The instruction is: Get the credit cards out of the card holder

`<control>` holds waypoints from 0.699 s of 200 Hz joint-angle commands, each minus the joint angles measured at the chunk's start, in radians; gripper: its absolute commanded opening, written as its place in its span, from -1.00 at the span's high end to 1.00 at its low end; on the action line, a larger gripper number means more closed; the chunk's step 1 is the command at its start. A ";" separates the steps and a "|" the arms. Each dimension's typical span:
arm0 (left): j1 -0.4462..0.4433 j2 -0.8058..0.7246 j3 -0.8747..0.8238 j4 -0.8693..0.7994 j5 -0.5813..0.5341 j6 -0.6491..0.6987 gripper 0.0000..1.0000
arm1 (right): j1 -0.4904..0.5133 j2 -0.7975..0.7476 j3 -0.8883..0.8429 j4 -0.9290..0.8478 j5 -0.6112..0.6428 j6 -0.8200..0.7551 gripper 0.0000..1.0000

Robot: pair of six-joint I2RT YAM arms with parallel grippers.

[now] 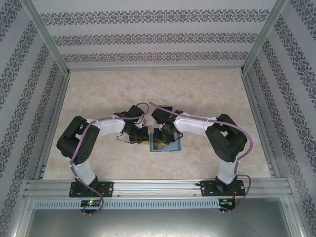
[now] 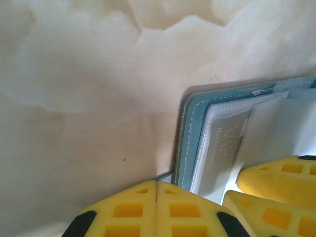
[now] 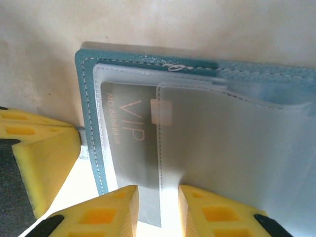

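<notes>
Right hand, parted, straddles the credit card lying lengthwise toward it.

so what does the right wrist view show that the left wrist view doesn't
Right wrist: the pale grey card's lower edge between the right gripper's parted yellow fingers, and its VIP lettering and number sharp. Left wrist: the left gripper's fingers shut together at the side of the open teal-blue stitched card holder, beside a broad stretch of beige marbled table. Both: that holder, its clear plastic sleeves, the card.
</notes>
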 commanded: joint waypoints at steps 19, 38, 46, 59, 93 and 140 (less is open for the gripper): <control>0.007 0.018 -0.015 -0.040 -0.017 0.018 0.98 | 0.021 0.023 0.042 -0.137 0.116 -0.040 0.38; 0.008 0.022 -0.010 -0.043 -0.013 0.021 0.98 | 0.022 0.020 0.054 -0.172 0.153 -0.047 0.36; 0.006 0.023 -0.009 -0.044 -0.013 0.021 0.98 | 0.023 0.018 0.058 -0.188 0.167 -0.051 0.36; 0.006 0.023 -0.007 -0.046 -0.013 0.022 0.98 | 0.022 0.018 0.062 -0.203 0.182 -0.055 0.34; 0.008 0.026 -0.001 -0.052 -0.013 0.026 0.98 | 0.026 0.016 0.066 -0.218 0.193 -0.059 0.33; 0.006 0.023 0.005 -0.059 -0.015 0.025 0.98 | 0.028 -0.003 0.073 -0.247 0.228 -0.061 0.31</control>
